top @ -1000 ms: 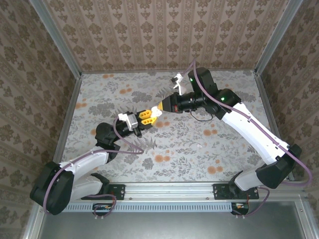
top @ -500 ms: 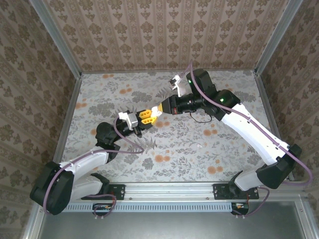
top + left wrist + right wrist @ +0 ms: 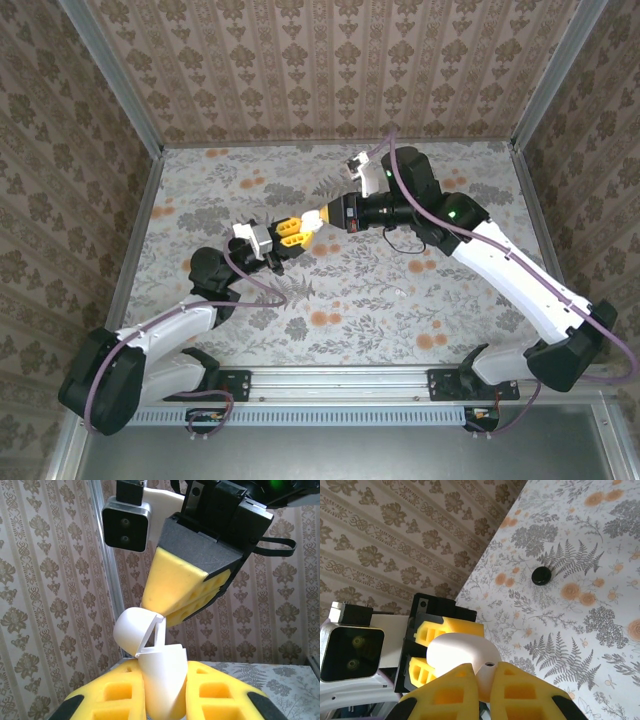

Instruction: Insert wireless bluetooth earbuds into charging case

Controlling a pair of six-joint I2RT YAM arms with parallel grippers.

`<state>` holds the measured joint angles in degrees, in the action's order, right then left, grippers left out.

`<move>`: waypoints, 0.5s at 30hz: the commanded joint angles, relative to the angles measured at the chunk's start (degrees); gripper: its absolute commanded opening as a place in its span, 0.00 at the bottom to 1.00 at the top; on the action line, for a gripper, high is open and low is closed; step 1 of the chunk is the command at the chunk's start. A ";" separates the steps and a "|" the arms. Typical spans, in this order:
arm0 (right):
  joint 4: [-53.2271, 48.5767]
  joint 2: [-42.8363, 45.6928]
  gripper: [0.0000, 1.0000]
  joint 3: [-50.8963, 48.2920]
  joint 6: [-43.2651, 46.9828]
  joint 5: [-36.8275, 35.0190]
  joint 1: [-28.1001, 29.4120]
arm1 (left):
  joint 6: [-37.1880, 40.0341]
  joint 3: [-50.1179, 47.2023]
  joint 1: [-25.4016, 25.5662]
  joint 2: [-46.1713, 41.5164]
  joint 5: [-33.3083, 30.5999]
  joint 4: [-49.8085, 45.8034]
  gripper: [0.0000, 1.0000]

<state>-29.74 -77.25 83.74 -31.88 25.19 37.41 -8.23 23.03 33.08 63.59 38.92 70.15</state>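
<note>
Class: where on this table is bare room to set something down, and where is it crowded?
Free table: far-right corner beyond the right arm; near middle between arm bases. Crowded: centre, where left gripper and right gripper meet at the charging case.

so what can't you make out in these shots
- Charging case wells: left wrist view, hidden by its open lid and the right gripper.
- Full shape of the earbud the shut right gripper pinches: right wrist view, its tips cover part of it.
- Top view: case too small to read.
</note>
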 commanded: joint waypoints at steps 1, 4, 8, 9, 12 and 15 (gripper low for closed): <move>0.03 3.43 0.08 -1.18 -1.72 -4.85 0.04 | -1.70 1.69 0.06 -0.69 -1.47 3.96 0.00; -2.12 4.77 0.08 -1.63 -3.83 -5.84 0.03 | -1.88 2.01 -0.27 -0.06 -1.73 3.95 0.00; -1.21 5.06 0.07 -3.34 -8.39 -3.27 0.83 | -1.71 2.44 -0.89 0.78 -1.35 4.02 0.00; -1.20 4.85 0.07 -3.73 -9.39 -2.44 1.30 | -1.77 2.59 -1.00 0.98 -0.85 3.82 0.00; 2.31 3.37 0.07 -3.79 -11.35 -0.29 3.20 | -1.94 2.81 -1.04 1.58 -0.03 3.94 0.00; 2.88 0.96 0.07 -2.05 -12.15 1.86 3.85 | -1.97 2.81 -1.09 1.71 0.73 3.97 0.00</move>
<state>-29.10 -74.39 80.71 -41.23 23.83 40.60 -9.06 24.01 32.21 65.06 37.98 71.44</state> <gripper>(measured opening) 0.089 0.164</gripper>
